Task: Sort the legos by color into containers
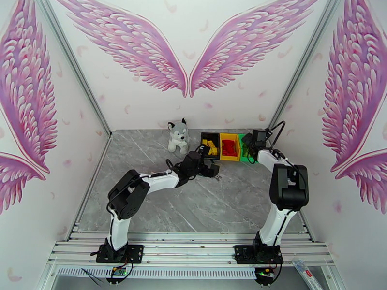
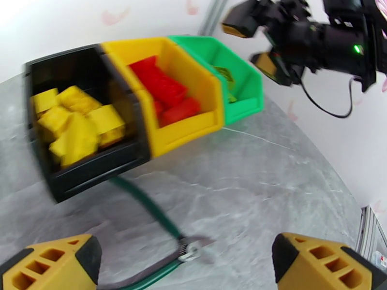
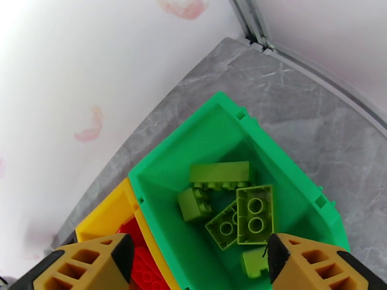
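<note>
Lime green legos (image 3: pixel 232 204) lie loose in the green bin (image 3: pixel 208 126), studs facing mixed ways. Red legos (image 2: pixel 167 90) are in the yellow bin (image 2: pixel 193 131), yellow legos (image 2: pixel 77 124) in the black bin (image 2: pixel 96 175). Top view: the three bins are joined in a row at 1 o'clock on the table (image 2: pixel 271 175). Right gripper (image 3: pixel 196 257) hangs over the green bin, fingers spread, nothing between them. Left gripper (image 2: pixel 186 259) is at 7 o'clock of the row, fingers wide apart and empty, above green-handled pliers (image 2: pixel 145 204) lying flat.
</note>
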